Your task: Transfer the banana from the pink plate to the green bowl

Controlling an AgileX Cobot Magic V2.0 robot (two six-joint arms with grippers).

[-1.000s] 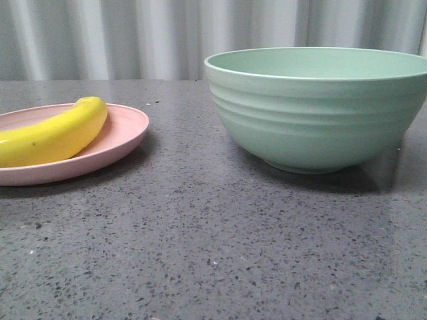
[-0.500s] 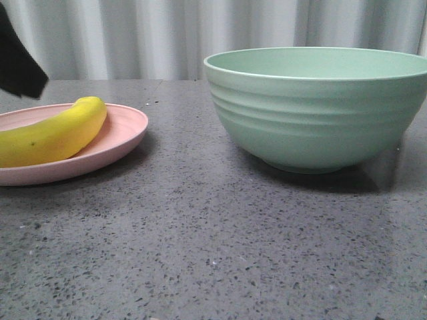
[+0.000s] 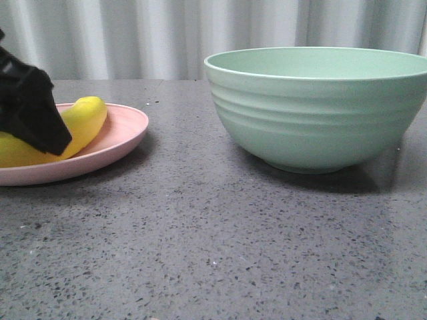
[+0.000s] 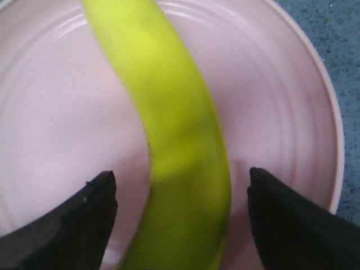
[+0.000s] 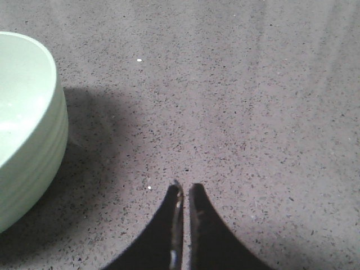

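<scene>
1. A moment ago my left jaws (image 4: pixel 180 219) were only at the far left edge of the front view; now they are down over the pink plate (image 3: pixel 123 130), spread wide either side of the banana (image 4: pixel 174 140), touching nothing.
2. That banana lies on the plate, left of the green bowl (image 3: pixel 320 110), so it looks ready for gripping.
3. My right jaws (image 5: pixel 183 225) hang closed and empty over the worktop (image 3: pixel 213 247).

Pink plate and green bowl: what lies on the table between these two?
Nothing: in the front view only bare speckled grey table lies between the pink plate and the green bowl.
</scene>
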